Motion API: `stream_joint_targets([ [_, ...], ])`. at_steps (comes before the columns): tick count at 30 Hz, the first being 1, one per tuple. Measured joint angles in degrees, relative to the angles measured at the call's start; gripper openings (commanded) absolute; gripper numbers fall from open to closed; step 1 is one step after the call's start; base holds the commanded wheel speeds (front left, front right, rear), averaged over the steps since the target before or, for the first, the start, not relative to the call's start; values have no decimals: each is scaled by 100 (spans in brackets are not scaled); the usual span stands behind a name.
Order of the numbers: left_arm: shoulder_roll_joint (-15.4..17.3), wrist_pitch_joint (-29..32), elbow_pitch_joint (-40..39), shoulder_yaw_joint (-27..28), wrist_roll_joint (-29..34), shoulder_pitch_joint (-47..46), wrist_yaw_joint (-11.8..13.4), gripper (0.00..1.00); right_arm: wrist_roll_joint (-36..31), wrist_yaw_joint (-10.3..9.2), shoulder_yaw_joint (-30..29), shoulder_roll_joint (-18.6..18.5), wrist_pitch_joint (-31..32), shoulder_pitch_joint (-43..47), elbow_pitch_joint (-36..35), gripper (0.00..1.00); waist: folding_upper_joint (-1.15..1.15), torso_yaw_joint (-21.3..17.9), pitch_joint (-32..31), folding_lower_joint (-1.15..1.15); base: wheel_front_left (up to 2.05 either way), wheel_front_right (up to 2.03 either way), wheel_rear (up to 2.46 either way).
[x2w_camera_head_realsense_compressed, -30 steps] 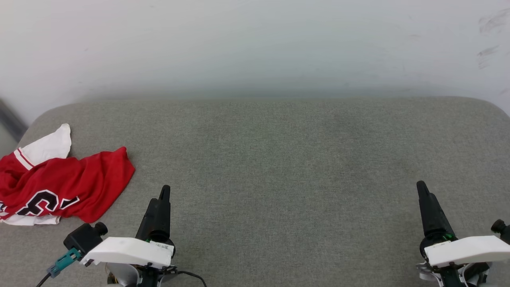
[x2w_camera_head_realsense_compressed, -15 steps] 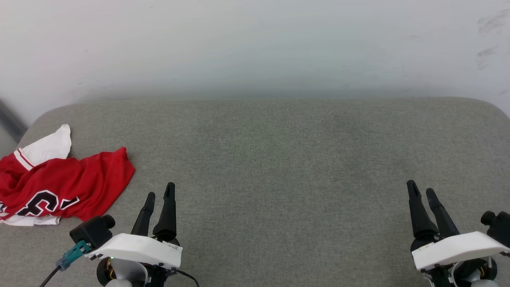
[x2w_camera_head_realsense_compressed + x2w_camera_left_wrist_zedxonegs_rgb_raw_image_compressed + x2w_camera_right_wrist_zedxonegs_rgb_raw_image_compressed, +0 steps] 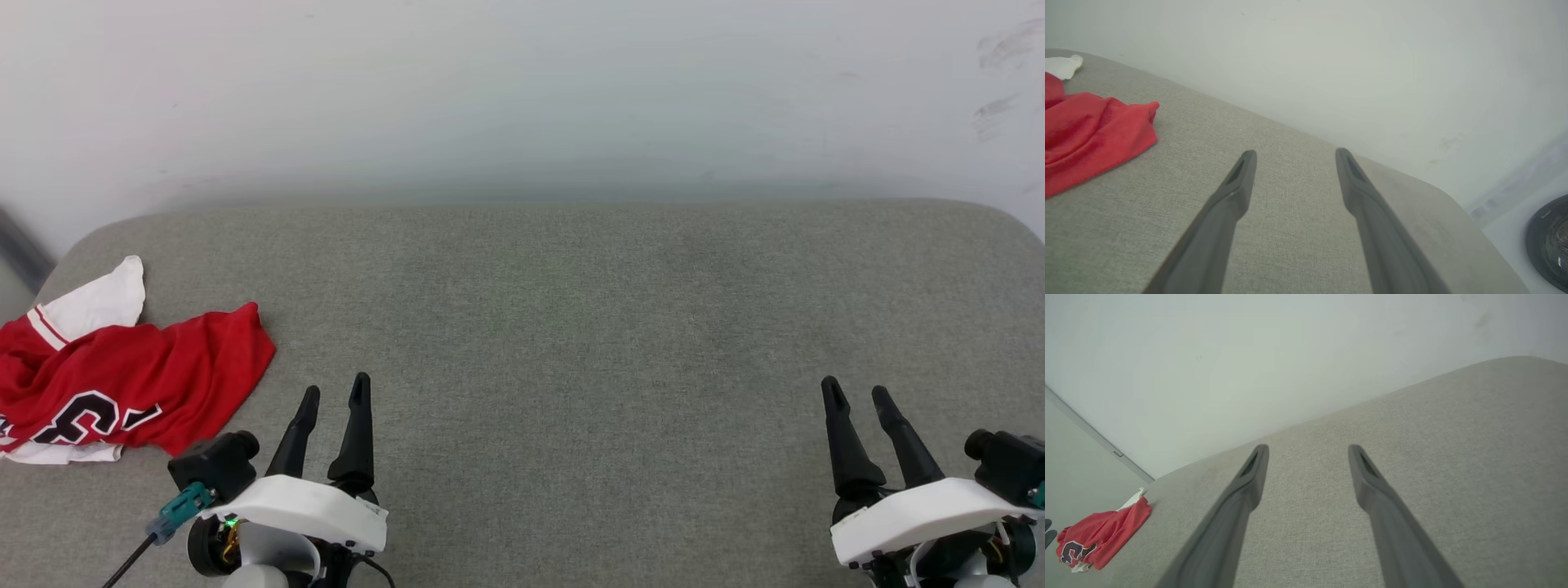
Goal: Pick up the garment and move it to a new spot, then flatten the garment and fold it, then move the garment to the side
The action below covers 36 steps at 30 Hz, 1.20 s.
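Observation:
The garment [image 3: 122,384] is a red jersey with a white sleeve and black numerals, lying crumpled at the far left of the grey cushioned surface [image 3: 571,327]. Its red edge also appears in the left wrist view [image 3: 1094,130] and small at the lower left of the right wrist view [image 3: 1098,535]. My left gripper [image 3: 333,392] stands open at the lower left, just right of the garment and apart from it. My right gripper [image 3: 856,392] stands open at the lower right, far from the garment. Nothing is between either pair of fingers.
A pale wall [image 3: 522,90] rises behind the surface's rounded far edge. The surface drops off at its left corner beside the garment. A dark round object [image 3: 1549,241] sits on the floor past the surface's right end in the left wrist view.
Both grippers have turned at the wrist, so each now shows two spread fingers instead of one. The left gripper shifted slightly right, the right slightly left. The garment has not moved.

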Motion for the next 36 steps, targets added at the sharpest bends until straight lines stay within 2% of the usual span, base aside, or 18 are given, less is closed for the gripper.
stream_joint_targets([
  [20,52,-287,80,-143,1189,-29,122,100,-1234,0,4,23,-67,55,-155,100,0,-11,-24,0,0,0,0],
  [36,67,-480,213,-225,1925,-51,180,100,-1901,1,-33,25,-83,119,-187,100,0,5,-38,0,0,0,0],
])
